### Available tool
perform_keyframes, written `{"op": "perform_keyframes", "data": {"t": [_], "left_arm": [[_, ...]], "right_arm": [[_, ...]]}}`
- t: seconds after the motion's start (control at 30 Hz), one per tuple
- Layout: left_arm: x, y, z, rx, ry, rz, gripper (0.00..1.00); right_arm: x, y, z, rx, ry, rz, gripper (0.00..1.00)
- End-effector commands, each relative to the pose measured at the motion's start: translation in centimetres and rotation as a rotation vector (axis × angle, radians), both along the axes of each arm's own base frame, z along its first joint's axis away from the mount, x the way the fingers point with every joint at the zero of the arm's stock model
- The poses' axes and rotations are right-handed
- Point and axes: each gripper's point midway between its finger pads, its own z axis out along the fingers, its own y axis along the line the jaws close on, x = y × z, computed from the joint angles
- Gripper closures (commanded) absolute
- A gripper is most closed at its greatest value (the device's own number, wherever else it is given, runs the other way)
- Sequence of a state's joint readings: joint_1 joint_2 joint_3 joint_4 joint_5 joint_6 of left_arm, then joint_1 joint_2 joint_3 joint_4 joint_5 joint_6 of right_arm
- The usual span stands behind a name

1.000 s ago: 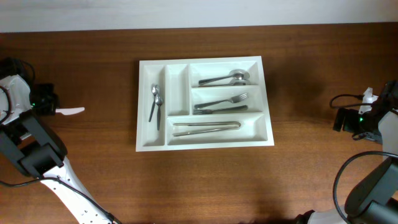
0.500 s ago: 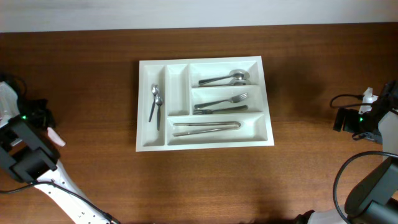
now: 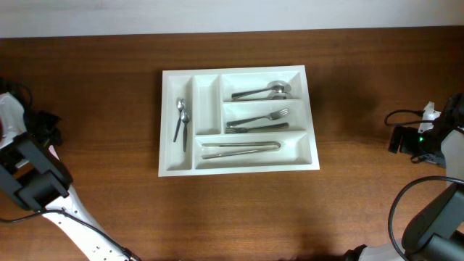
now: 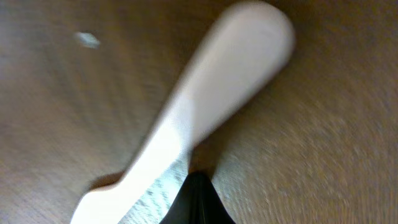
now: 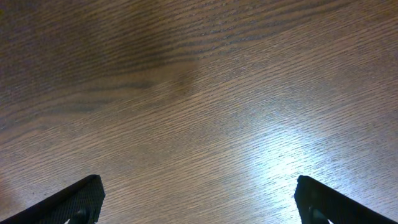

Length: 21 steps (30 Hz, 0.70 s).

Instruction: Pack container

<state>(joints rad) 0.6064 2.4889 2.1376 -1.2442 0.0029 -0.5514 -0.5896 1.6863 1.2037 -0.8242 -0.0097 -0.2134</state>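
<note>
The container [image 3: 165, 163], a white five-compartment tray, lies mid-table. It holds two small spoons [image 3: 181, 119] in its left upright slot, spoons [image 3: 261, 92], forks [image 3: 257, 120] and long tongs [image 3: 241, 148] in the three horizontal slots. My left gripper [image 3: 52, 145] is far left of the tray, low over the table. In the left wrist view its black fingers [image 4: 196, 199] are pressed shut. A blurred white elongated piece [image 4: 211, 99] lies just past their tip, and I cannot tell whether it is held. My right gripper [image 3: 396, 138] [image 5: 199, 202] stands open over bare wood, far right.
The second upright slot [image 3: 206, 105] of the tray has nothing in it. Brown wooden tabletop [image 3: 232, 210] surrounds the tray. A pale wall strip [image 3: 232, 14] runs along the far edge. A small pale fleck [image 4: 87, 39] sits on the wood near the left gripper.
The left gripper has swung back toward the left edge. The white piece pointed right a second ago and now sits tucked near the arm. The right arm and the tray have not moved.
</note>
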Motion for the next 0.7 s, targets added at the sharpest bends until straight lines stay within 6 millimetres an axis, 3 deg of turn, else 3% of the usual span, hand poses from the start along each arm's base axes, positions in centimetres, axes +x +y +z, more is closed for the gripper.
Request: {"op": "perform_keyframes", "data": {"t": [0.0,0.2,0.23,0.27,0.3,0.33,0.37,0.53,0.67], "left_arm": [[2.0,-0.6,3.1,0.055,-0.064,-0.175,0.98],[2.7,-1.8,8.3,0.103,-0.129,-0.221,0.98],[2.5,-1.9,8.8,0.104,-0.13,-0.222,0.9],[2.3,-2.1,9.4,0.104,-0.129,-0.222,0.72],[1.9,-2.2,9.9,0.1,-0.125,-0.219,0.49],[1.5,-2.2,10.1,0.097,-0.119,-0.218,0.15],[1.0,-2.3,10.4,0.091,-0.11,-0.222,0.01],[-1.7,-2.1,10.4,0.049,-0.032,-0.302,0.01],[-4.0,0.1,10.6,0.121,0.072,-0.287,0.01]], "right_arm": [[0.1,0.1,-0.2,0.008,-0.002,0.006,0.01],[0.1,0.1,-0.2,0.008,-0.002,0.006,0.01],[0.1,0.1,-0.2,0.008,-0.002,0.006,0.01],[0.1,0.1,-0.2,0.008,-0.002,0.006,0.01],[0.1,0.1,-0.2,0.008,-0.002,0.006,0.01],[0.1,0.1,-0.2,0.008,-0.002,0.006,0.01],[0.1,0.1,-0.2,0.008,-0.002,0.006,0.01],[0.1,0.1,-0.2,0.008,-0.002,0.006,0.01],[0.1,0.1,-0.2,0.008,-0.002,0.006,0.01]]}}
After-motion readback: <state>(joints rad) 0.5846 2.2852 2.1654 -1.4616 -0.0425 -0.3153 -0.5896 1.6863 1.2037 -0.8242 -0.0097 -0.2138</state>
